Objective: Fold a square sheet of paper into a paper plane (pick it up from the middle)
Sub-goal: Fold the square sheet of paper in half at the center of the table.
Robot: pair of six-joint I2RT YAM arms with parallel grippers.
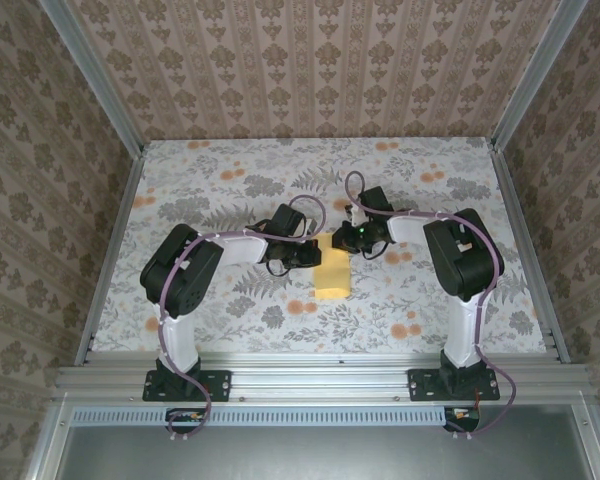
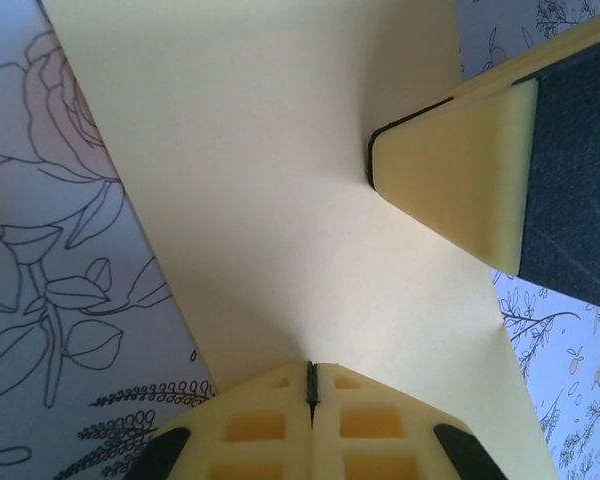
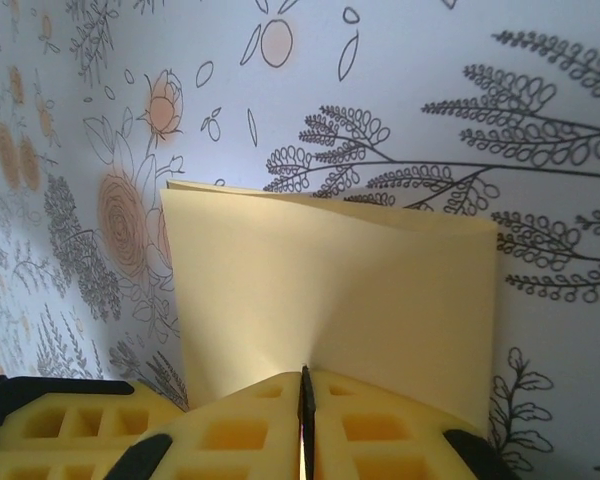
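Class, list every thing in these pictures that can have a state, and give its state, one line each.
square sheet of paper: folded over on itself, not yet a plane, pinched by both grippers.
left gripper: shut on the paper's face.
right gripper: shut on the paper's face.
floral cloth: spread flat, unwrinkled.

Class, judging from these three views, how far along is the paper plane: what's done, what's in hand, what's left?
Done: the square sheet of paper looks folded in half into a rectangle, two layers showing at one edge. In hand: the left tool and the right tool are both shut on it. Left: no pointed nose or wings yet.
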